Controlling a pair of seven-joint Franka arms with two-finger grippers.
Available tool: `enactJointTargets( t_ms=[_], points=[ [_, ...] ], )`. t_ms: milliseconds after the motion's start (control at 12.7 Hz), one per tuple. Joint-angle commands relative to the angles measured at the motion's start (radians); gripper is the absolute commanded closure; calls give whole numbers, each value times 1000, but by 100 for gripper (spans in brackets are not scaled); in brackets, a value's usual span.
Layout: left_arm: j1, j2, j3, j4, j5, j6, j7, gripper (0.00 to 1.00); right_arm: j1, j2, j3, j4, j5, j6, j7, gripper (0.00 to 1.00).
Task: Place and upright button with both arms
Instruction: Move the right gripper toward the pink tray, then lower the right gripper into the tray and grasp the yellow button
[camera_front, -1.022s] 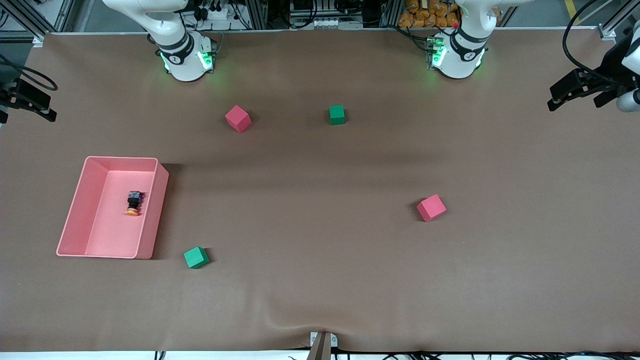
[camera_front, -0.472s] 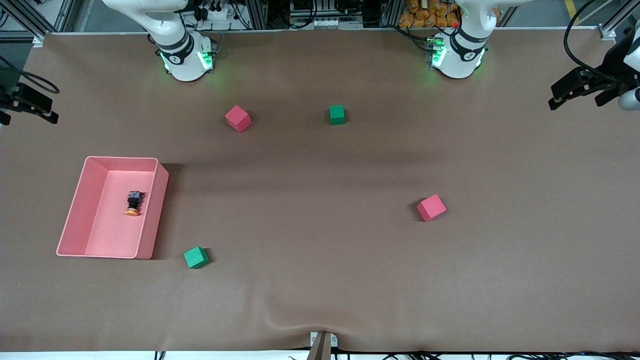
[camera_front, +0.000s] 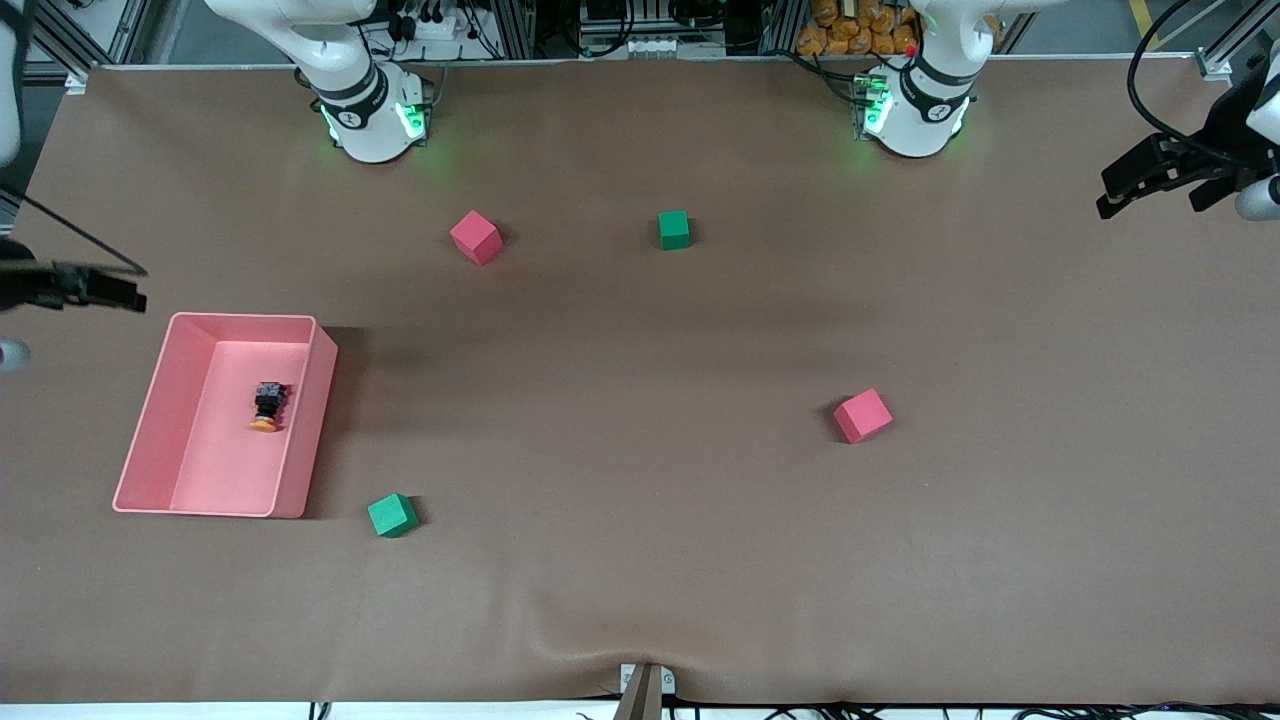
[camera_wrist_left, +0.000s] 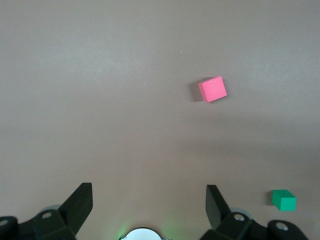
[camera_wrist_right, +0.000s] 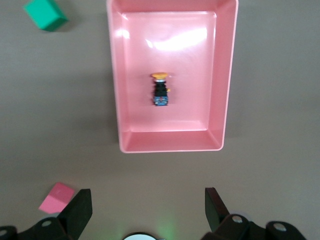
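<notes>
Currently the button (camera_front: 266, 406) is seen lying on its side in the pink tray (camera_front: 160, 400); the right end effector (camera_wrist_right: 145, 210), fingers apart, is moving down towards it for pickup, while the left end effector (camera_wrist_left: 147, 207), also spread, waits near the left arm's end of the surface (camera_front: 640, 560).

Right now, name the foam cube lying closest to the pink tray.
The green cube beside the pink tray, nearest the front camera; the other three cubes lie farther off.

A robotics lab: two bench-mounted white arms (camera_front: 350, 90), aluminium framing (camera_front: 520, 25) and cabling edge the brown-covered table (camera_front: 640, 560).
</notes>
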Motion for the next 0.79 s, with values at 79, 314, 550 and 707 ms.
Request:
enactJointTargets(
  t_ms=[79,314,550,707],
  points=[
    [8,-2,-7,9,18,0,9,0,-24,64,-29,-127,5,211,-76,0],
    [6,4,-7,8,18,3,7,0,-34,75,-49,-309,158,458,-151,0],
    [6,7,-7,8,19,8,9,0,-33,110,-50,-429,168,680,-198,0],
    [6,9,-7,8,19,8,7,0,-28,159,-50,-451,168,760,-199,0]
  ],
)
